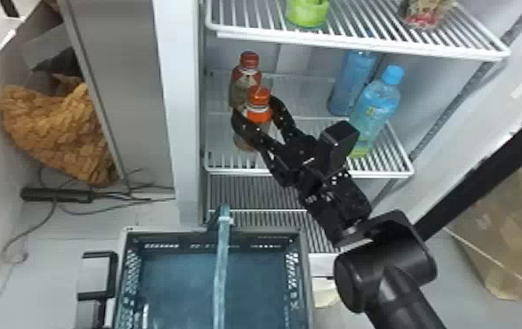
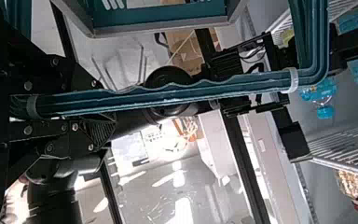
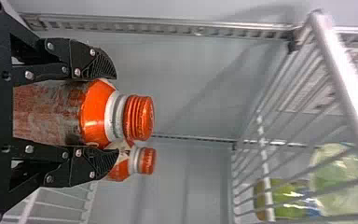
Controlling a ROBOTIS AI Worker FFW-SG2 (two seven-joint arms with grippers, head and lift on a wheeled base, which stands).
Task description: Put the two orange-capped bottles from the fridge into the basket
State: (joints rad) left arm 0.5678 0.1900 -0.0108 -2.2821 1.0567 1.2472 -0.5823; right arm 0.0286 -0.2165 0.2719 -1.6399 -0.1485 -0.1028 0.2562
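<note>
Teal plastic forms the near basket [image 1: 168, 230], low in the head view just before the fridge [image 1: 184, 131], with its handle [image 1: 221, 280] raised over the middle. In the left wrist view, the fingers of the left gripper [image 2: 103, 109] are closed around that handle.

Past the basket, the right arm reaches in from the lower right to the fridge's middle shelf [image 1: 308, 173]. The right gripper [image 1: 257, 108] has its fingers on opposite sides of the front orange-capped bottle [image 1: 259, 114], pinching it below the cap; the bottle is upright, at the left part of that shelf. Close behind it stands the rear orange-capped bottle [image 1: 246, 82], also upright, near the fridge's left wall.

On the same shelf, to the right, are a light-blue bottle [image 1: 376, 103] with a yellow-green lower part and, farther back, a darker blue bottle [image 1: 351, 83]. On the upper shelf [image 1: 352, 46] sit a lime-green container [image 1: 308, 13] and, to its right, a clear pack with a red base [image 1: 424, 15].

Left of the fridge, a tan quilted bundle [image 1: 61, 131] lies beside a black power strip [image 1: 56, 194]; well to the right is a brown bag [image 1: 514, 245].
</note>
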